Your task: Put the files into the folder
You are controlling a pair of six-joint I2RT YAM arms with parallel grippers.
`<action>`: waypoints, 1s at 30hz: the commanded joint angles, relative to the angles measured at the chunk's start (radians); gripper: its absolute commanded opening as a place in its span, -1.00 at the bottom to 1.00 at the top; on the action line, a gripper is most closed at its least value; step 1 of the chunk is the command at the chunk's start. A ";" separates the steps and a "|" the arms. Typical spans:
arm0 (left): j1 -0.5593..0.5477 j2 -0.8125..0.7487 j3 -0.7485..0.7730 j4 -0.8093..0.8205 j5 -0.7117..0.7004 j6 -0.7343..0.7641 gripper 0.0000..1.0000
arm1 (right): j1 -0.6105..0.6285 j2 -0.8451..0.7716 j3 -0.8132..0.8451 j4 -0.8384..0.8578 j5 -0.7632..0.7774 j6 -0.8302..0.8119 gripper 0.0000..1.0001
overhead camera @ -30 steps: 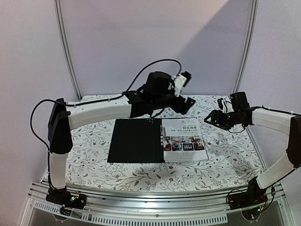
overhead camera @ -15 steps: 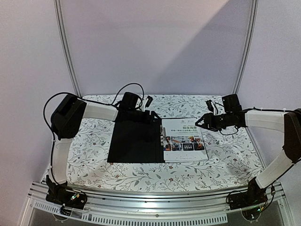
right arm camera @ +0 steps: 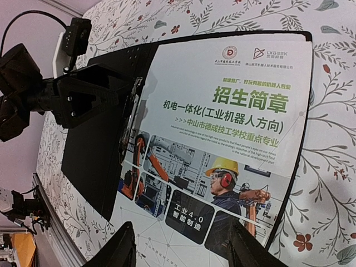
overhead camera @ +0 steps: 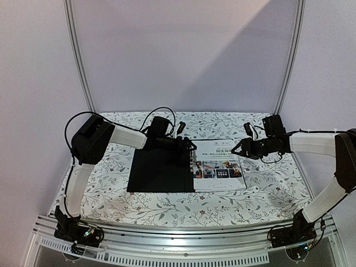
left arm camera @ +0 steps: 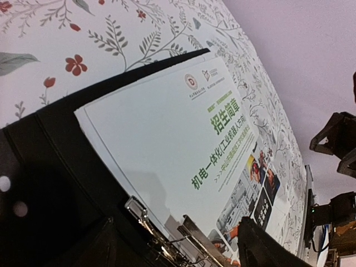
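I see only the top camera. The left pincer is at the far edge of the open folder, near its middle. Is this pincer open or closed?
Observer: Open. In the left wrist view the left pincer has its fingers apart and holds nothing.
Operator: What is in front of it?
Observer: A metal clip that runs along the spine of the folder, beside the left edge of the brochure.
Operator: And the right pincer?
Observer: The right pincer is open too and empty. Its fingers frame the photo part of the brochure in its own camera.
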 commanded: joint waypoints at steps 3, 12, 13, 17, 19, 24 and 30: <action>-0.002 0.047 0.025 0.054 0.062 -0.065 0.49 | 0.004 -0.019 -0.018 -0.021 0.022 -0.019 0.11; 0.000 0.055 0.023 0.184 0.154 -0.153 0.46 | 0.004 -0.035 -0.022 -0.041 0.040 -0.032 0.12; 0.000 0.055 0.022 0.196 0.161 -0.162 0.46 | 0.004 -0.036 -0.024 -0.042 0.040 -0.030 0.13; 0.001 0.042 0.008 0.240 0.181 -0.186 0.45 | 0.004 -0.046 -0.032 -0.043 0.043 -0.027 0.13; 0.001 0.028 -0.015 0.282 0.191 -0.203 0.44 | 0.004 -0.050 -0.034 -0.044 0.046 -0.028 0.12; -0.003 -0.005 -0.053 0.346 0.230 -0.235 0.42 | 0.004 -0.055 -0.037 -0.041 0.045 -0.026 0.13; -0.025 -0.047 -0.113 0.366 0.229 -0.249 0.40 | 0.004 -0.058 -0.036 -0.041 0.043 -0.021 0.13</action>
